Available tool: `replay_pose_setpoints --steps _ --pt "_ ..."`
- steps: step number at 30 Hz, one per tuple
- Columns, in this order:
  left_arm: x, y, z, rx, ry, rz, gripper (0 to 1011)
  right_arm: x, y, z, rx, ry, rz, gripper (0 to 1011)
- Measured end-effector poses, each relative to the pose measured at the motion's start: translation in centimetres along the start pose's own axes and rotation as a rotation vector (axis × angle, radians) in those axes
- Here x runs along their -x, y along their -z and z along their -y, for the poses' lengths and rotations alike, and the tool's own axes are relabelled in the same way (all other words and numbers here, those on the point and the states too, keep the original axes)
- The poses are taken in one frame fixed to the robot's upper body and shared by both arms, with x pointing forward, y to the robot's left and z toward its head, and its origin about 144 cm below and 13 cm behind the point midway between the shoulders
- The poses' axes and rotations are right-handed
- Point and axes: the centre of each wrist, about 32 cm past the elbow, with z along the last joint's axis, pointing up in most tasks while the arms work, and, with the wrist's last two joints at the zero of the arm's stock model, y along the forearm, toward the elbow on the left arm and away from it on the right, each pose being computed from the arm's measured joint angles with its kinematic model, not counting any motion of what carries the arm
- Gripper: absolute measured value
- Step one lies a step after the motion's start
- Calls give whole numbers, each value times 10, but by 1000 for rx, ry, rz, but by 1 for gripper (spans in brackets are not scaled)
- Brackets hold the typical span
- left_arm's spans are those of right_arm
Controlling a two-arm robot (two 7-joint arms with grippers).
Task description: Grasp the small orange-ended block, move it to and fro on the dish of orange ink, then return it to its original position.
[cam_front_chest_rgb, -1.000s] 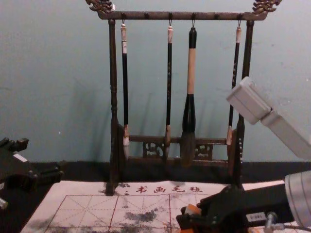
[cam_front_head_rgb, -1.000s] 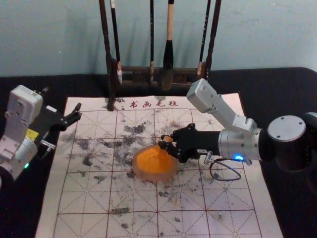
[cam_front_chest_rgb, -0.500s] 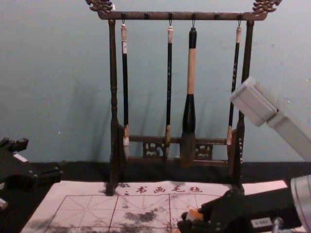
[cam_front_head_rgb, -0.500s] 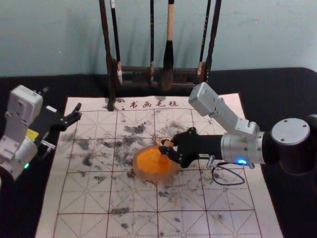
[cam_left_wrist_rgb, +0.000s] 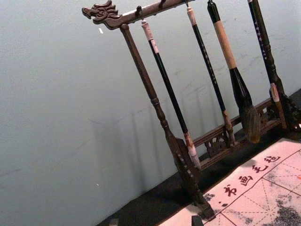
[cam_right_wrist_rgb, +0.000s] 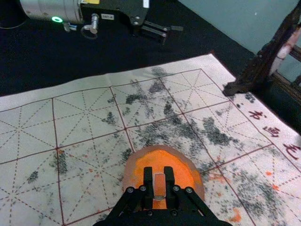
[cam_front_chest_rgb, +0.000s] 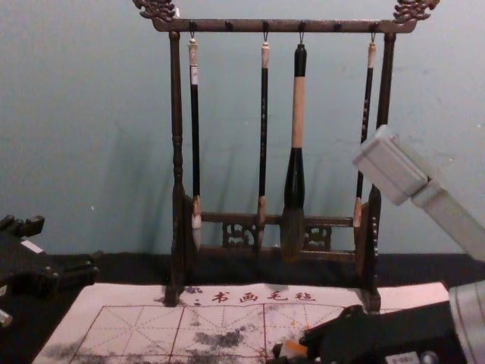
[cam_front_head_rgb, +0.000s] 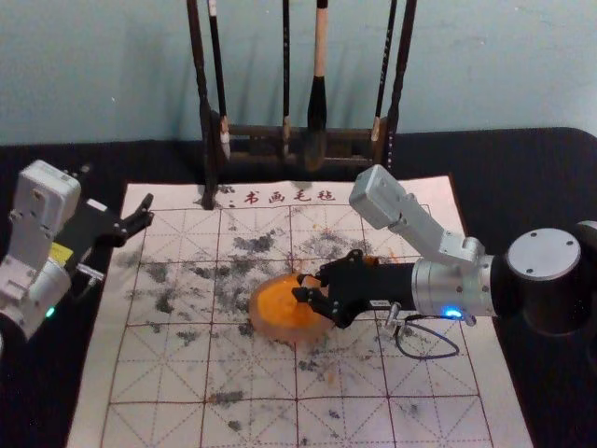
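Held the block [cam_right_wrist_rgb: 159, 184] snugly in the jaws of the right gripper [cam_front_head_rgb: 300, 287] over the dish [cam_front_head_rgb: 265, 325], well inside the tabletop's [cam_front_head_rgb: 522, 168] far edge; had the left gripper [cam_front_head_rgb: 147, 211] parked leftward across open room, jaws wide.

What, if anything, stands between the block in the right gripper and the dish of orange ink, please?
Nothing visible: the right gripper holds the block over the dish of orange ink. The brush rack stands farther back, and the left gripper is off to the left. I cannot tell whether the block touches the ink.
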Motion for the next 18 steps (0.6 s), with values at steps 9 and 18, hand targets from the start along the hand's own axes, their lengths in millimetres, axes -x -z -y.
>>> replay_pose_setpoints --steps 9,18 --pt "0 0 0 0 0 0 1001 2 -4 -10 -8 -22 3 109" --pt "0 0 0 0 0 0 1001 -1 -10 -21 -15 -27 9 109"
